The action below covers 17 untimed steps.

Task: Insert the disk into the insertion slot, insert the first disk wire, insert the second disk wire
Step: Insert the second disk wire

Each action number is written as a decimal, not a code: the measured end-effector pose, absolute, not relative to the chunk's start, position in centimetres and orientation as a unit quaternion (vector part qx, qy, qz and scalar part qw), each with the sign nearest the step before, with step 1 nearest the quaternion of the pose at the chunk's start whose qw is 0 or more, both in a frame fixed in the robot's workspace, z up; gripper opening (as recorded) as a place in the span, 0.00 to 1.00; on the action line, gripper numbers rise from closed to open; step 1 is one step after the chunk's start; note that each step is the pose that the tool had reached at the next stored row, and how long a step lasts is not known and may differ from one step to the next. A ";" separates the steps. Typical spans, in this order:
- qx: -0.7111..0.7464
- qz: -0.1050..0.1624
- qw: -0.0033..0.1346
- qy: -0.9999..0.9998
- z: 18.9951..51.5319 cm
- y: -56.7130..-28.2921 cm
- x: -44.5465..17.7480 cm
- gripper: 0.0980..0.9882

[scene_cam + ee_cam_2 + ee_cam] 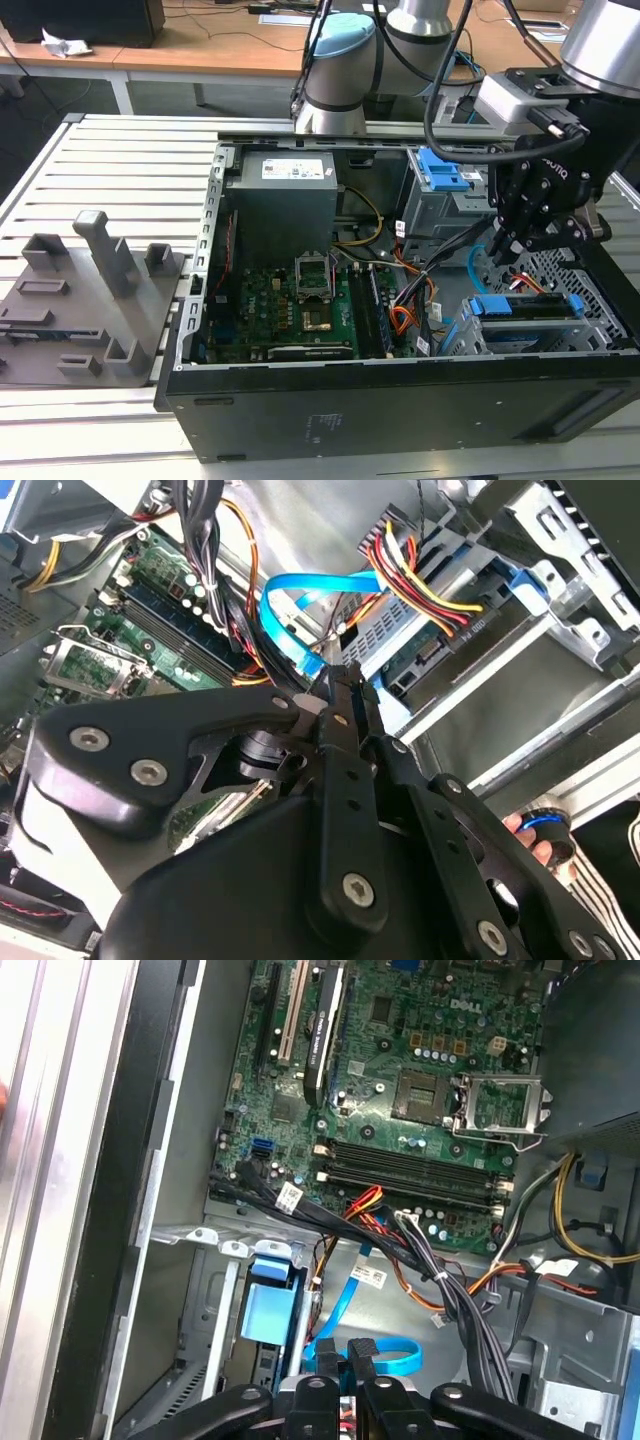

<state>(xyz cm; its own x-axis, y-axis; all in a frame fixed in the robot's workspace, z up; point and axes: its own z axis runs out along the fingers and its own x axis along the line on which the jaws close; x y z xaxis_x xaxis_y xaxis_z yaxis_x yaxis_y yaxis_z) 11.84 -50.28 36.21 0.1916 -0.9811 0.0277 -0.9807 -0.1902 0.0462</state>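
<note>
Where the open computer case (400, 400) lies on the slatted metal tabletop (120, 150), its black side wall is nearest in the exterior view. Just behind that wall, at the exterior view's right, the disk (525, 308) sits level in its blue carrier inside the insertion slot (600, 305) of the perforated silver cage. In the second wrist view, a black plug with red, yellow and black wires (410, 570) hangs loose, away from the drive's end.

The green motherboard (290, 300) lies flat on the case floor towards the exterior view's left. A grey fixture block (80, 290) rests on the tabletop outside the case.

Above the disk hangs the gripper (508, 248), reaching down into the case. Its fingers are drawn close together, and both wrist views show them clenched on the end of the blue flat data cable (300, 588), which loops away beside the tips (400, 1357).

Farther back stand the taller grey cage with a blue latch (440, 175) and the grey power supply (285, 200). Beyond them are the robot arm (345, 60) and wooden desks (200, 40).
</note>
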 end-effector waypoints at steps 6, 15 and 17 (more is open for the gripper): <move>0.771 -0.004 0.027 -0.636 36.2 -52.0 11.9 0.07; 0.771 -0.004 0.027 -0.636 36.1 -52.0 12.6 0.07; 0.770 -0.004 0.027 -0.637 36.1 -52.0 12.6 0.07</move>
